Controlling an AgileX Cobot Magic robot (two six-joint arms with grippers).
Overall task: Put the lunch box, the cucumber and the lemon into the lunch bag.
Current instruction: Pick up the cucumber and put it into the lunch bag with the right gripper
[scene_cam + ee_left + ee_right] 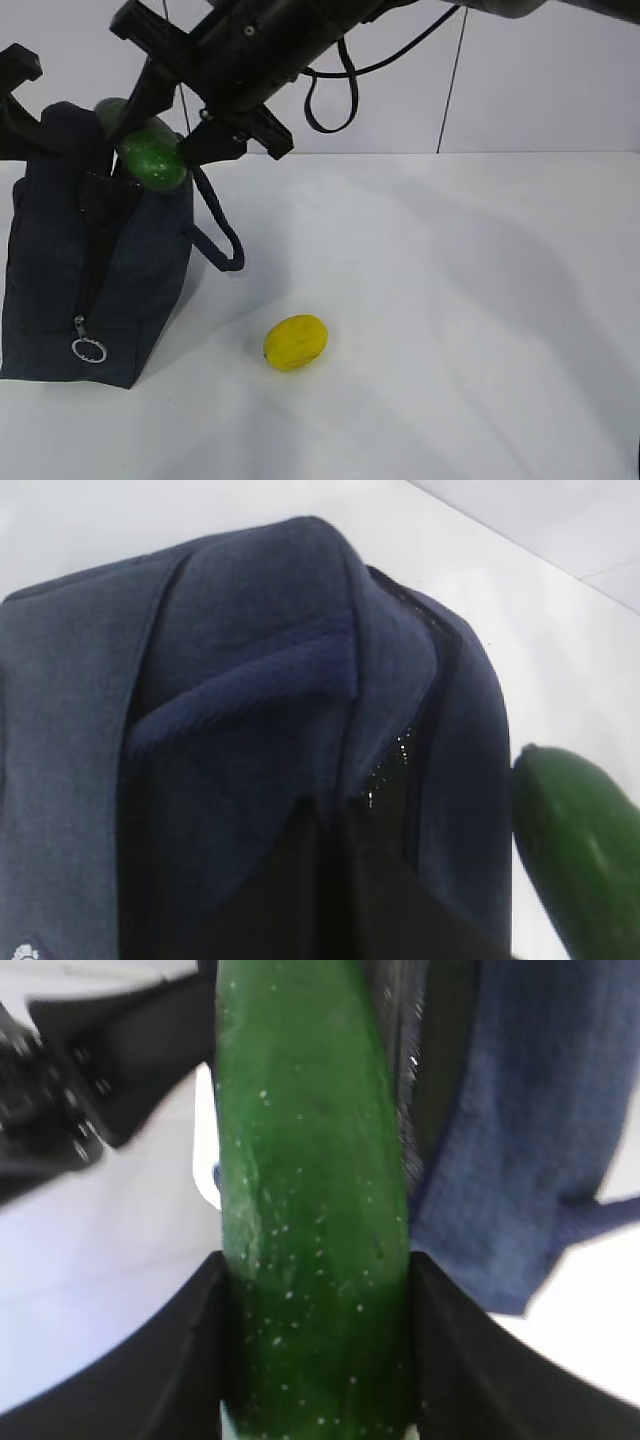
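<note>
I've got the right gripper (170, 135) clamped on the cucumber (152, 155) over the lunch bag (60, 300) opening, left gripper clenched on bag's top edge, lemon (296, 342) on table (480, 320) nearby.

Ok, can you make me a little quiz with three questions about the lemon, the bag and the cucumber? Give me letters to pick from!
1. Where is the lemon?
A. inside the bag
B. on the white table
C. in a gripper

2. What colour is the lunch bag?
A. dark navy
B. red
C. yellow

3. What is happening with the cucumber?
A. it lies flat on the table
B. it is cut in slices
C. the right gripper holds it at the bag's top

Answers: 1 B, the lemon rests alone on the table beside the bag. 2 A, its fabric is deep blue in every view. 3 C, the right wrist view shows the cucumber clamped between both fingers.
</note>
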